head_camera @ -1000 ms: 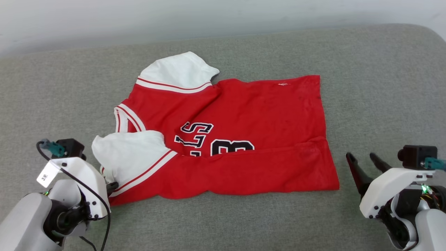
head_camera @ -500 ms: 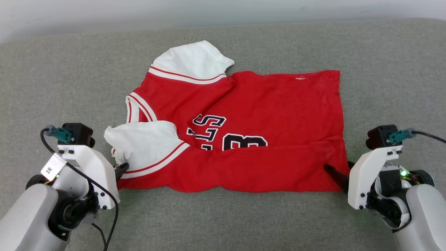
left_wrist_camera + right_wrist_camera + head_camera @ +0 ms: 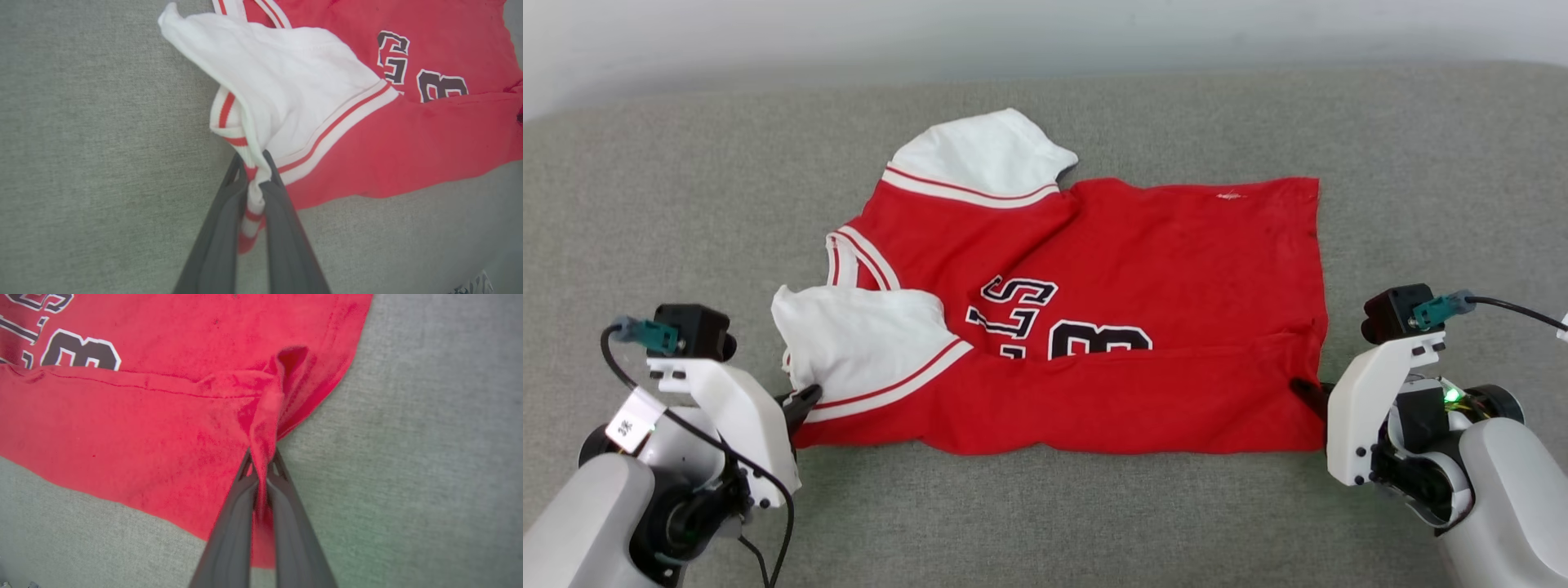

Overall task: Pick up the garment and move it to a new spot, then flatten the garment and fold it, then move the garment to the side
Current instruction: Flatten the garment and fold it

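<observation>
White wrist brackets (image 3: 731,400) w/ black cams (image 3: 690,327), teal plugs (image 3: 645,333), black cables (image 3: 1519,309); grey forearms (image 3: 580,523); dark tool fingers (image 3: 216,245)

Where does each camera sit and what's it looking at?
Head view: on the head, looking down at the garment; left gripper and right gripper both show.
Left wrist view: on that wrist, along its fingers pinching the striped cuff.
Right wrist view: on that wrist, along its fingers pinching the red hem.
All three show the black number.

The garment (image 3: 1160,269) is soft matt red cloth with white sleeves and ribbed striped trim. Beneath it, the counter (image 3: 1045,523) wears coarse grey woven fabric. Fingers of the left gripper (image 3: 252,156) and right gripper (image 3: 262,453) look smooth, matt dark plastic.
</observation>
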`<state>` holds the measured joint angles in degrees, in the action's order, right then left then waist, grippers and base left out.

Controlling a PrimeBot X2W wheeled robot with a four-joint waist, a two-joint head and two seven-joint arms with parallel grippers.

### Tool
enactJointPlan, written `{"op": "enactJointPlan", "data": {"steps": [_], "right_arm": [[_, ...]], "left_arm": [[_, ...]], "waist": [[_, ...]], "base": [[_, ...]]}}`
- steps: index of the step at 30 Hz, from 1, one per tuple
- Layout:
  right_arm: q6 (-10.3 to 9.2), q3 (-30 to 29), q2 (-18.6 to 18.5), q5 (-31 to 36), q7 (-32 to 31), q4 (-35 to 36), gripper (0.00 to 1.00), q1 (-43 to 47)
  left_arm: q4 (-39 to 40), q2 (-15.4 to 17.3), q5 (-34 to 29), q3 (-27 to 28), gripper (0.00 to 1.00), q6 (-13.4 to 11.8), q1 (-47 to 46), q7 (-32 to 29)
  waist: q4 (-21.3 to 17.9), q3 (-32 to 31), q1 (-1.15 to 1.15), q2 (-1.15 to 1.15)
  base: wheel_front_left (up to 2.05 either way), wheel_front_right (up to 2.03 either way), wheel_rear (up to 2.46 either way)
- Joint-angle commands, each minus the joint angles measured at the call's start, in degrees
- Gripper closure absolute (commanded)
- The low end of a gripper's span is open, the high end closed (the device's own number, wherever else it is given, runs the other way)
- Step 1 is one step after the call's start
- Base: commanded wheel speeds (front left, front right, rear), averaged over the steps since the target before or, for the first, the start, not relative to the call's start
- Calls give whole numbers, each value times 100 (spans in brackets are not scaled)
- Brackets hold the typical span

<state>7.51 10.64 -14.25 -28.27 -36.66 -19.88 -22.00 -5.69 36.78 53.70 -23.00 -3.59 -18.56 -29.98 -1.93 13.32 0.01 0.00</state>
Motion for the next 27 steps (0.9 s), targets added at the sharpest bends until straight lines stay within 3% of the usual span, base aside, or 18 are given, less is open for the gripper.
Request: {"op": "enactJointPlan", "data": {"steps": [1, 8, 15, 23, 27], "right_arm": [[-5, 28, -89, 2, 19, 100, 100, 82], [-4, 115, -249, -79, -113, 439, 100, 419], [-4, 22, -398, -142, -399, 982, 100, 1012], [-5, -335, -143, -125, -594, 1341, 100, 1986], [-5, -504, -12, 75, -473, 1134, 100, 2305]], "left_arm": [[74, 22, 28, 42, 100, -43, 171, 61], [394, 116, 58, 74, 100, -199, 694, 179], [890, 267, 121, 170, 100, -562, 1528, 255], [1012, 192, 391, 283, 100, -929, 2508, 404], [774, 59, 459, 254, 100, -888, 2660, 522]], "waist": [[-40, -200, -1, 0], [-34, -722, -1, 0], [54, -1204, -1, 0], [146, -1360, -1, 0], [173, -1343, -1, 0]], "base": [[0, 0, 0], [0, 0, 0], [0, 0, 0], [0, 0, 0], [0, 0, 0]]}}
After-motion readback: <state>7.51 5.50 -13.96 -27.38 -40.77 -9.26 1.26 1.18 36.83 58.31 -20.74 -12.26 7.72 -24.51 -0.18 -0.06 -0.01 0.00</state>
